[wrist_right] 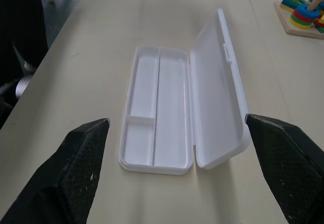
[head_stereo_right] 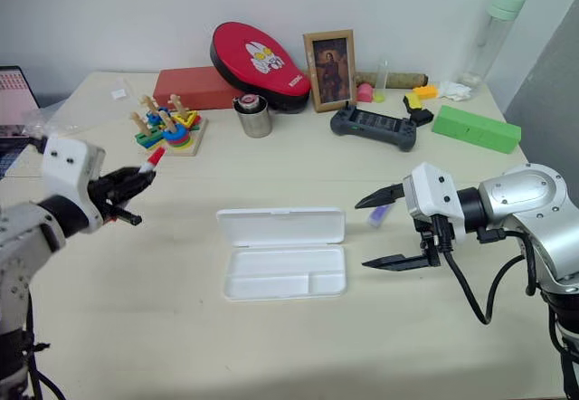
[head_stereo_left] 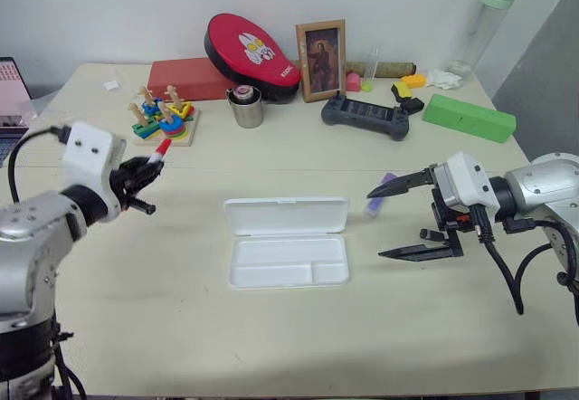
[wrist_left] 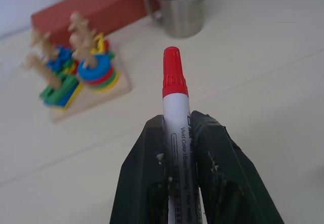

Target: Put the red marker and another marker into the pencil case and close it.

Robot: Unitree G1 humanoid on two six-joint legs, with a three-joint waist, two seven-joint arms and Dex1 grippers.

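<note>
You've got one red marker [wrist_left: 174, 107] clamped in the left gripper [head_stereo_left: 145, 176], red cap sticking out past the fingertips, held above the table. One purple marker [head_stereo_left: 381, 191] lies just behind the right gripper [head_stereo_left: 401, 218], whose jaws are spread wide. One pencil case [head_stereo_left: 288, 261], lid tilted open and tray empty, sits between both grippers, apart from each.

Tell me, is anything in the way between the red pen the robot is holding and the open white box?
Nothing visible. The left gripper holds the red marker above bare table, and the pencil case lies open with an empty tray. The purple marker lies on the case's far side, by the open right gripper.
</note>
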